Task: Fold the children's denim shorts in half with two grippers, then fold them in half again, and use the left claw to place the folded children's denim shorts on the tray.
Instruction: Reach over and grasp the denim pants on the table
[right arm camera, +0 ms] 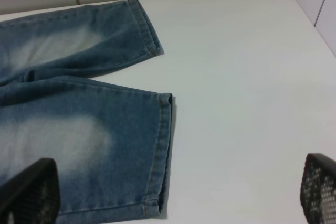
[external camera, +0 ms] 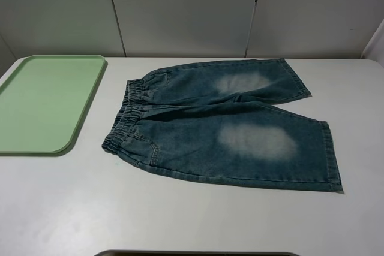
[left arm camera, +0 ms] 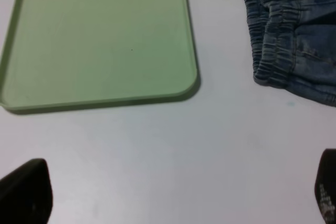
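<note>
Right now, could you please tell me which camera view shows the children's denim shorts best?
The exterior high view: it shows the whole children's denim shorts spread flat on the table. The left wrist view catches only part of the elastic waistband; the right wrist view shows only the leg hems and lower legs.

Faded blue denim cloth in the shorts (external camera: pixel 222 130); smooth, matt pale-green plastic in the tray (external camera: pixel 48 103); smooth, faintly sheened white tabletop (external camera: pixel 180 214).

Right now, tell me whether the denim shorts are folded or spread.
Spread out, unfolded: the denim shorts lie flat on the table, both legs showing side by side, waistband toward the tray.
</note>
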